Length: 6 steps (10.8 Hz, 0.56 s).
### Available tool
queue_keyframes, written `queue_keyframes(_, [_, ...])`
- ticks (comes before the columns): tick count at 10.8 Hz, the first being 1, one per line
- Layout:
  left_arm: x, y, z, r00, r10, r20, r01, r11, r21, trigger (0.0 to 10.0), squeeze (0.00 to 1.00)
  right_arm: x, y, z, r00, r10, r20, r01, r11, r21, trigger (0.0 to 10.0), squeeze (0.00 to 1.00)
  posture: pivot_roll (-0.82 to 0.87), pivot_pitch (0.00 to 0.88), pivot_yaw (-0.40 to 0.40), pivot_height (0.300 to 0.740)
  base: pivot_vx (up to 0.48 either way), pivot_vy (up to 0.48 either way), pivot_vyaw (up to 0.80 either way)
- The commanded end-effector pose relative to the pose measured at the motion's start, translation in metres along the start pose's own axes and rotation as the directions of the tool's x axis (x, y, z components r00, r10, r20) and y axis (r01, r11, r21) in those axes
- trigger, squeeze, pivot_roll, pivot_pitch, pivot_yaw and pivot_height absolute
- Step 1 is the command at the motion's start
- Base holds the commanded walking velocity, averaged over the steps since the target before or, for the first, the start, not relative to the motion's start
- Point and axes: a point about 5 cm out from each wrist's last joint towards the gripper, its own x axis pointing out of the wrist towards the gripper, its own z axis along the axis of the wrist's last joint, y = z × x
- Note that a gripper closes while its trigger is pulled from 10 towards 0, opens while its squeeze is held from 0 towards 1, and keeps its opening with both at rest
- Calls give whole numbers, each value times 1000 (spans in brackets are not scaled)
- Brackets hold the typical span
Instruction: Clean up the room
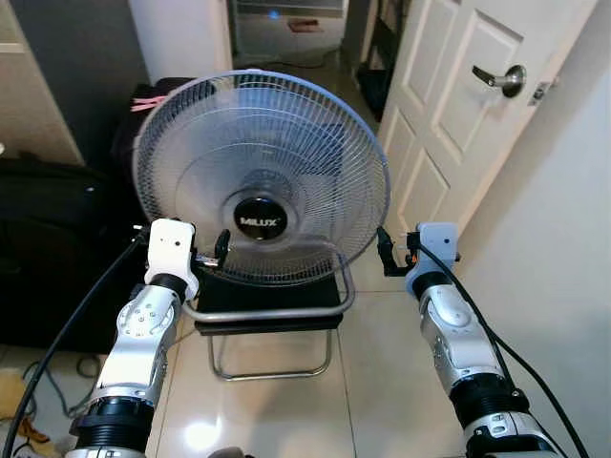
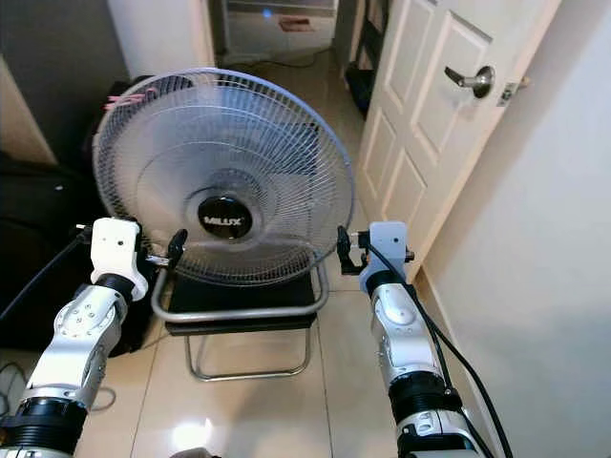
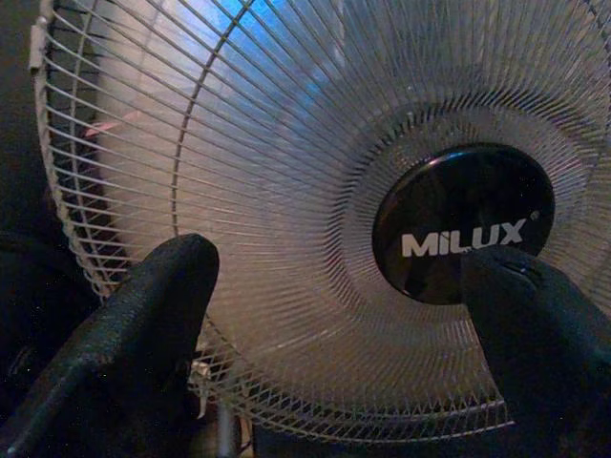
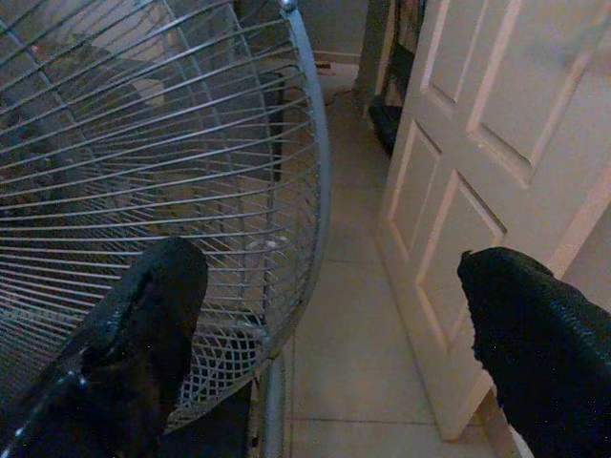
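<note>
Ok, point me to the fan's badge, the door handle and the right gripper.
fan badge (image 1: 259,223), left eye view, black MILUX hub centre.
door handle (image 1: 498,78), left eye view, lever's middle.
right gripper (image 4: 325,315), right wrist view, midway between open fingertips.

A fan (image 1: 260,176) fills the centre of the frame, standing on a chair (image 1: 272,310) just below it. The left gripper (image 1: 212,250) sits at the fan's lower left edge, the right gripper (image 1: 387,253) just beside its lower right edge. A door (image 1: 468,105) occupies the upper right, a hallway (image 1: 296,43) the top centre behind the fan.
</note>
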Motion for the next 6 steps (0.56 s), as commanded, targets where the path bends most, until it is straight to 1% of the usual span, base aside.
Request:
queue_keyframes(1, [1,0,1,1000,1,2,-2,1000,5,10000,0,0,-2,-1,1000,-6,-11,6,1000,-2,10000,0,-21,0,-31,740,0,0,0])
queue_keyframes(6, [1,0,1,1000,1,2,-2,1000,5,10000,0,0,-2,-1,1000,-6,-11,6,1000,-2,10000,0,-21,0,-31,740,0,0,0])
